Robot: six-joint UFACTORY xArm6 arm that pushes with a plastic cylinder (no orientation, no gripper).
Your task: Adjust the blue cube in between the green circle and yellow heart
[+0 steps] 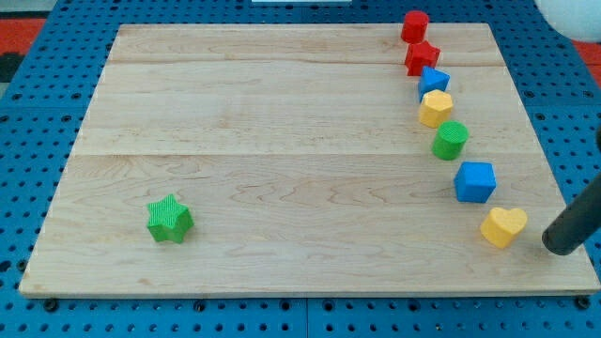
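Observation:
The blue cube (475,181) sits at the view's right on the wooden board (282,141), between the green circle (451,140) above it and the yellow heart (503,226) below it. It stands a small gap apart from each. My tip (562,245) is at the board's right edge, just right of the yellow heart and slightly below it, and below-right of the blue cube. It touches no block.
A column of blocks runs up the right side: a yellow hexagon-like block (435,108), a small blue block (433,81), a red star (422,57) and a red block (414,25). A green star (169,219) lies at the lower left.

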